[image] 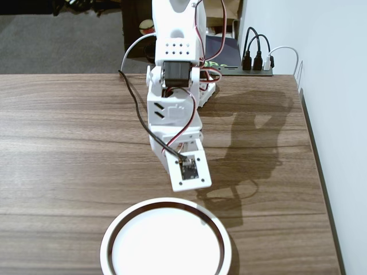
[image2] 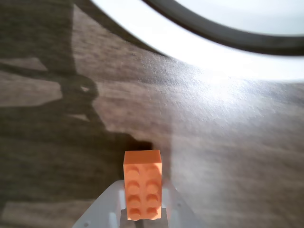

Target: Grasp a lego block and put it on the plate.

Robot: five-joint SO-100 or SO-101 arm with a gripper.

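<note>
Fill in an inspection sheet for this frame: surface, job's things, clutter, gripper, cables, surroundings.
Surface: brown wood-grain table, arm's shadow across it.
Job's things: orange lego block between the fingers, short of the plate; white plate with dark ring at the near edge in the fixed view, nothing on it.
Clutter: nothing seen on the table.
Gripper: gripper shut on the block; its tips are hidden in the fixed view.
Cables: black cable running along the arm; plugs at the far right.
Surroundings: white wall right, grey floor beyond.

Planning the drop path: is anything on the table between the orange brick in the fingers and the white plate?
Nothing visible: in the wrist view only bare wood lies between the small orange studded plastic brick and the large round white plate's rim.
</note>
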